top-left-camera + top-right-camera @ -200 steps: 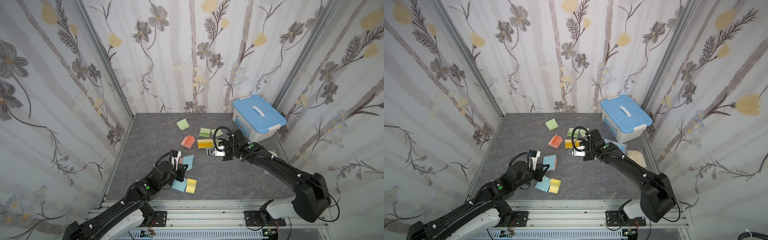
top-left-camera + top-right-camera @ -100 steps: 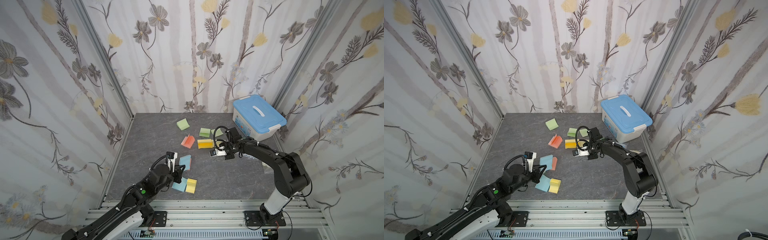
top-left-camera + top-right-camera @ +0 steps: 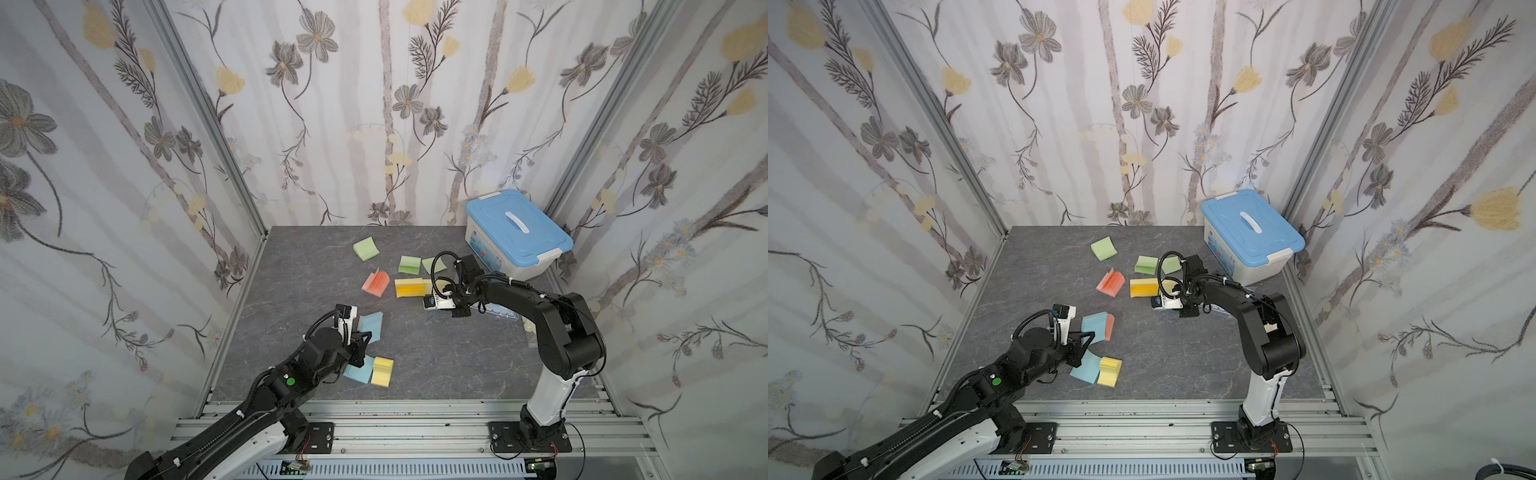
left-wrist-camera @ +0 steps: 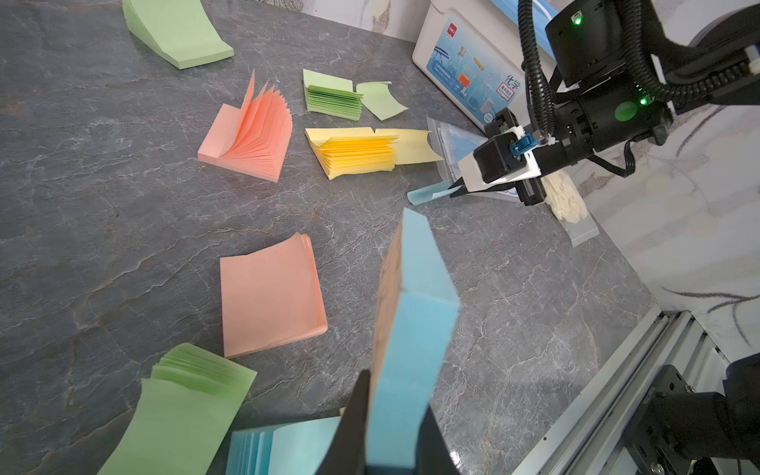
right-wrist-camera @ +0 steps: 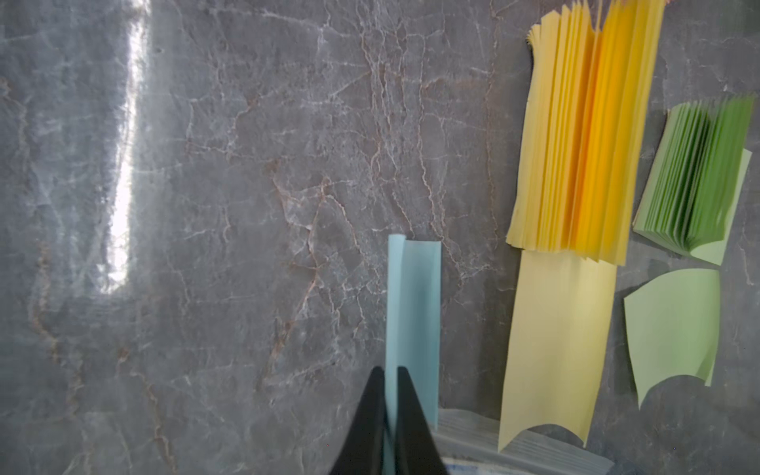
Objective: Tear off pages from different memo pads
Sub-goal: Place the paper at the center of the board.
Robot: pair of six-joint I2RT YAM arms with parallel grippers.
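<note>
The left claw (image 4: 395, 390) is clamped on a light blue memo pad (image 4: 411, 304). The pad is a thick square block held on edge over the grey, veined bench (image 4: 103, 205), its length running straight out from the fingers. The right claw (image 5: 388, 372) sits low at a light blue page (image 5: 413, 320), thin and curled lengthwise into a trough. The page points away from the tips, beside a loose yellow page (image 5: 555, 337). The right claw's jaws stand a sliver apart at the sheet's edge; whether they pinch it is unclear.

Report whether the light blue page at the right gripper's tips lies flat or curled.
Curled. The light blue page forms a trough, one long edge rolled over, its end between the fingers of the right gripper.
</note>
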